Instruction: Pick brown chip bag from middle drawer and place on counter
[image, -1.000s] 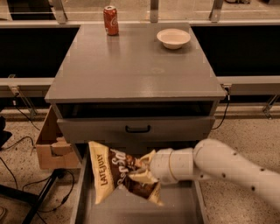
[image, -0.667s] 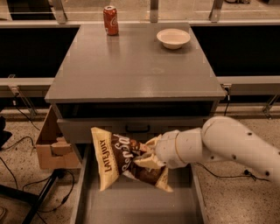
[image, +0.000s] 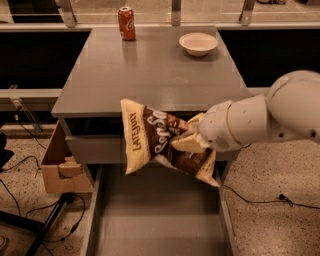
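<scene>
The brown chip bag, dark brown with cream ends and "LATE JULY" print, hangs in the air in front of the cabinet's front edge, above the middle drawer, which is pulled out and shows a bare flat bottom. My gripper is shut on the bag's right side, its cream fingers pinching the crinkled foil. The white arm reaches in from the right. The counter lies just behind and slightly above the bag.
A red soda can stands at the counter's back left and a white bowl at the back right. A cardboard box sits on the floor left of the cabinet, with cables and a stand leg nearby.
The gripper has lifted the bag up out of the drawer and toward the counter's front edge. The arm has risen and come closer to the camera.
</scene>
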